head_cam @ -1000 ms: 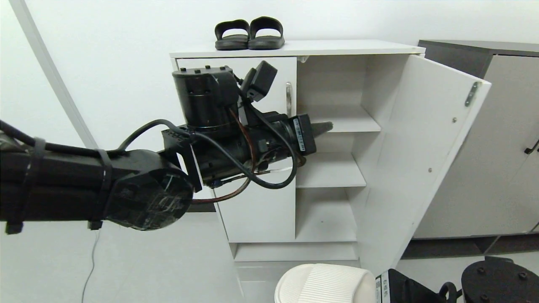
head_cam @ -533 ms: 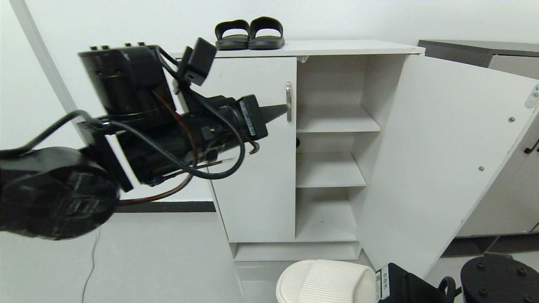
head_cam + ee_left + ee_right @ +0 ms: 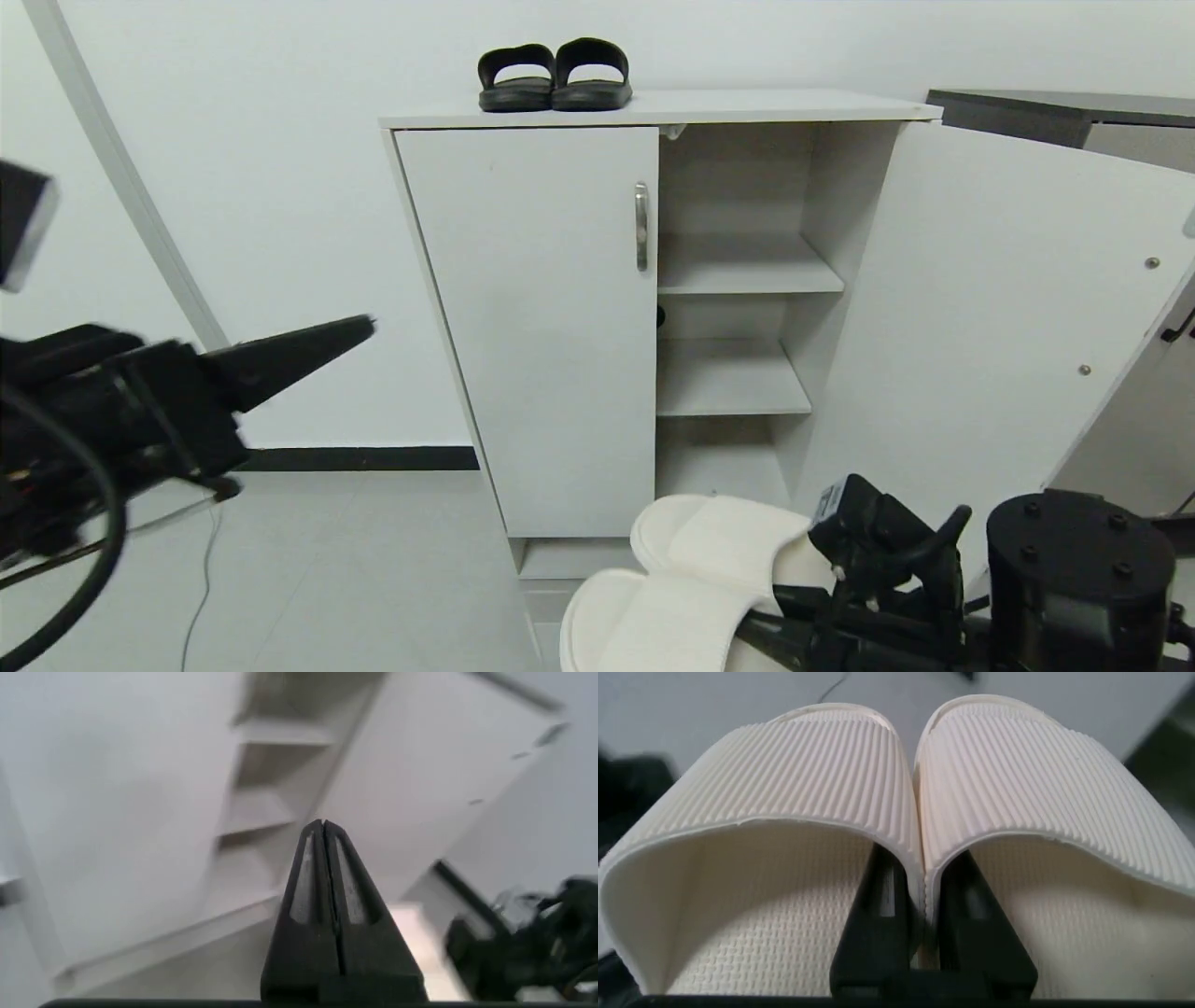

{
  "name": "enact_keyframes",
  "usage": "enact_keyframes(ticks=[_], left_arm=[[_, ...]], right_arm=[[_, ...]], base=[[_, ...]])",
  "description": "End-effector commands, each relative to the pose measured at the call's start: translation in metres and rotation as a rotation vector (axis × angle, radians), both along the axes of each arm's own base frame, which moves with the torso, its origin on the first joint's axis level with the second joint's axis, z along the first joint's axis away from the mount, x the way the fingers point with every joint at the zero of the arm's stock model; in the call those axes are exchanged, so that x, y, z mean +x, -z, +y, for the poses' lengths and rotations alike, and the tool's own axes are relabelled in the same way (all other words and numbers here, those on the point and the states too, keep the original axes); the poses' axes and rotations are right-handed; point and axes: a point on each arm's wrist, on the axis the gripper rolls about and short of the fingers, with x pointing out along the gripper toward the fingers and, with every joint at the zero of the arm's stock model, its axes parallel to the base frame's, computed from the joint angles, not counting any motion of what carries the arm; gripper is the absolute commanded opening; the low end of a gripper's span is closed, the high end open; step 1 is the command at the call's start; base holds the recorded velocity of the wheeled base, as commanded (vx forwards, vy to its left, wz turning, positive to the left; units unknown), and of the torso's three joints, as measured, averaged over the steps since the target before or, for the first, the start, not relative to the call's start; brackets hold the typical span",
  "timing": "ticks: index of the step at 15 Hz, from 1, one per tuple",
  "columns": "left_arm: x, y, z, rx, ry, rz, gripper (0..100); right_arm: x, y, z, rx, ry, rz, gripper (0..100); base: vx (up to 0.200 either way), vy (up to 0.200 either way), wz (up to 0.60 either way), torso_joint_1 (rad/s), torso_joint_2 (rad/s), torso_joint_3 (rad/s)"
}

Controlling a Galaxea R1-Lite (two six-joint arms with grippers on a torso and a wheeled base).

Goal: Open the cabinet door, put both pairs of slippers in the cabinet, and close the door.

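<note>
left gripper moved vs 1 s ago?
Yes. The left gripper has pulled back to the robot's left: from in front of the open shelves, across the closed door, to the wall beside the cabinet.

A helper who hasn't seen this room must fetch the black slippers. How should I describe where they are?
Find the white cabinet with its right door open. On its top, above the shut left door, sits a pair of slippers. They are black, unlike the white ribbed pair low in front.
</note>
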Motion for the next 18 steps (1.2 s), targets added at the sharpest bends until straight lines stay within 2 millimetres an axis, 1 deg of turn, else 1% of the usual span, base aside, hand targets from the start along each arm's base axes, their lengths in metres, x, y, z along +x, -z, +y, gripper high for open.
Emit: enact_keyframes(ticks=[1,2,4,5,6,7,8,9,10,12,14,15,16,18], left_arm=[[-0.082,0.019,0.044,0.075,-0.253,-0.027,0],[-0.107,0.031,0.054,0.097,-0.345,0.010,0],[-0.130,0.043,0.065,0.098,-0.513,0.015,0],[-0.134,0.046,0.068,0.094,-0.556,0.010,0],[-0.142,0.060,0.070,0.095,-0.677,0.017,0],[-0.145,0.076,0.070,0.121,-0.737,0.030,0],[-0.149,0.089,0.070,0.168,-0.782,0.026,0],[-0.155,0.107,0.069,0.206,-0.838,0.023,0],[-0.157,0.120,0.068,0.211,-0.874,0.029,0],[-0.161,0.150,0.067,0.219,-0.923,0.034,0],[-0.161,0.173,0.067,0.242,-0.908,0.036,0],[-0.159,0.177,0.067,0.248,-0.893,0.039,0],[-0.158,0.177,0.066,0.241,-0.850,0.017,0],[-0.154,0.179,0.062,0.266,-0.704,-0.054,0]], right_arm=[[0.011,-0.001,0.010,0.002,0.060,-0.009,0],[0.023,-0.002,0.019,-0.003,0.163,-0.031,0],[0.042,-0.001,0.030,0.018,0.329,-0.029,0],[0.048,0.000,0.033,0.019,0.374,-0.033,0],[0.066,0.006,0.035,0.000,0.485,-0.047,0],[0.073,0.009,0.034,-0.013,0.530,-0.050,0],[0.075,0.010,0.034,-0.016,0.541,-0.052,0],[0.075,0.010,0.033,-0.016,0.545,-0.050,0],[0.075,0.010,0.033,-0.018,0.544,-0.051,0],[0.075,0.011,0.034,-0.018,0.543,-0.051,0],[0.075,0.011,0.034,-0.018,0.544,-0.052,0],[0.075,0.011,0.033,-0.018,0.546,-0.052,0],[0.075,0.011,0.033,-0.018,0.545,-0.050,0],[0.075,0.013,0.034,-0.023,0.543,-0.047,0]], base=[[0.000,0.000,0.00,0.000,0.00,0.000],[0.000,0.000,0.00,0.000,0.00,0.000],[0.000,0.000,0.00,0.000,0.00,0.000],[0.000,0.000,0.00,0.000,0.00,0.000],[0.000,0.000,0.00,0.000,0.00,0.000],[0.000,0.000,0.00,0.000,0.00,0.000],[0.000,0.000,0.00,0.000,0.00,0.000],[0.000,0.000,0.00,0.000,0.00,0.000],[0.000,0.000,0.00,0.000,0.00,0.000],[0.000,0.000,0.00,0.000,0.00,0.000],[0.000,0.000,0.00,0.000,0.00,0.000],[0.000,0.000,0.00,0.000,0.00,0.000],[0.000,0.000,0.00,0.000,0.00,0.000],[0.000,0.000,0.00,0.000,0.00,0.000]])
